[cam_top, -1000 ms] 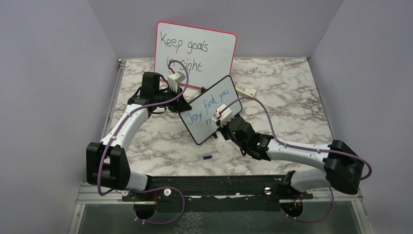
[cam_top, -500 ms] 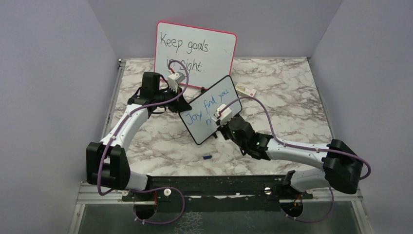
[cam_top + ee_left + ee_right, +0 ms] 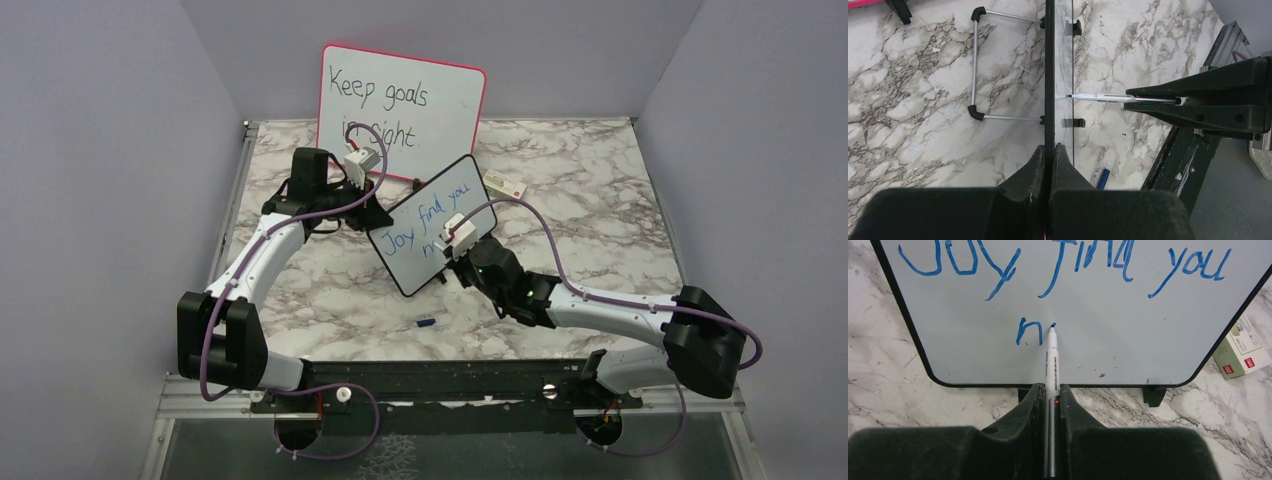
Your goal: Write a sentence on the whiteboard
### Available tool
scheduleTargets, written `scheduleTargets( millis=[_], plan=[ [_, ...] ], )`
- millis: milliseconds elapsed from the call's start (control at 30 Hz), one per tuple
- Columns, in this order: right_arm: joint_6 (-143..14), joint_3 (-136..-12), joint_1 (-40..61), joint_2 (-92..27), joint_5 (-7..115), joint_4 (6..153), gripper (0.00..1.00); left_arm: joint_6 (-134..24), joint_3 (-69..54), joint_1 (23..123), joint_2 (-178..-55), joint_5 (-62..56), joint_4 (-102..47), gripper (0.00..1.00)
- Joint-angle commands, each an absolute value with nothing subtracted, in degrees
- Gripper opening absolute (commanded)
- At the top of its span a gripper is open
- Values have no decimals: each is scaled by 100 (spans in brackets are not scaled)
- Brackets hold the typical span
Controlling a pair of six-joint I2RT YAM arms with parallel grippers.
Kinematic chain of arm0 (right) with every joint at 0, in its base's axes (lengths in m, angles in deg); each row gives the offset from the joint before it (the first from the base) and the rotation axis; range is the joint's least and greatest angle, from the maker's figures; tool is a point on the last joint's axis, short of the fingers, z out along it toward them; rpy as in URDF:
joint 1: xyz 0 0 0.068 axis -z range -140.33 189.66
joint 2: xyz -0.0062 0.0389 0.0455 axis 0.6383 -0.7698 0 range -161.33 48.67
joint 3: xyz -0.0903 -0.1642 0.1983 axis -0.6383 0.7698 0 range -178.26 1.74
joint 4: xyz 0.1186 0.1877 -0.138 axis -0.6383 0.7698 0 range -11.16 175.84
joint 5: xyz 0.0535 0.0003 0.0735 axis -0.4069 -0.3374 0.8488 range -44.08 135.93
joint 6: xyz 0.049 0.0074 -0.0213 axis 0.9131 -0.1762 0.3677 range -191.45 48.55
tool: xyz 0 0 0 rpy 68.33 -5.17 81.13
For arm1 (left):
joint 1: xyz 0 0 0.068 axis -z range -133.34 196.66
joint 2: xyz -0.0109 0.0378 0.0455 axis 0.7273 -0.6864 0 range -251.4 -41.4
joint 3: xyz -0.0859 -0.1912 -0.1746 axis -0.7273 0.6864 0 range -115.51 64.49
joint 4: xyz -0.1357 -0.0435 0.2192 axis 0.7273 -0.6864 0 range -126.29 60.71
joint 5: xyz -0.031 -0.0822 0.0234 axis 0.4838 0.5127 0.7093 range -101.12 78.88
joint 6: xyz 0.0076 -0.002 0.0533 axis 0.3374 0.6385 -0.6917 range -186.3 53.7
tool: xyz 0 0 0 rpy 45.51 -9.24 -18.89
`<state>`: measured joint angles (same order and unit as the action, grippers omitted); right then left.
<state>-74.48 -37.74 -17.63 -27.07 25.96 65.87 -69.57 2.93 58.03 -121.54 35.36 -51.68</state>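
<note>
Blue sentence (image 3: 1055,270) on whiteboard (image 3: 1128,330) | right hand (image 3: 1050,390) grips marker (image 3: 1052,360), tip touching it | left hand (image 3: 1050,150) clamps whiteboard edge

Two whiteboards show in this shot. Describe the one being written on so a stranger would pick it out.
On the marble table, find the pink-framed board at the back; the whiteboard stands just in front, mid-table. The left gripper clamps its edge and the right gripper holds a marker to its face. Unlike its neighbour, it is smaller, black-framed and written in blue, not black.
</note>
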Motion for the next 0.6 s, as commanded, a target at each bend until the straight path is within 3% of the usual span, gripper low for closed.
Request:
scheduleTargets(
  millis=[0, 567],
  plan=[
    [-7400, -3828, -1746, -2691, 2864, 6849, 0, -7309, 373, 5863, -12151, 3195, -5425, 0],
    [-7475, -3755, -1697, -2733, 2439, 6995, 1, -7307, 367, 5861, -12166, 3205, -5426, 0]
  ],
)
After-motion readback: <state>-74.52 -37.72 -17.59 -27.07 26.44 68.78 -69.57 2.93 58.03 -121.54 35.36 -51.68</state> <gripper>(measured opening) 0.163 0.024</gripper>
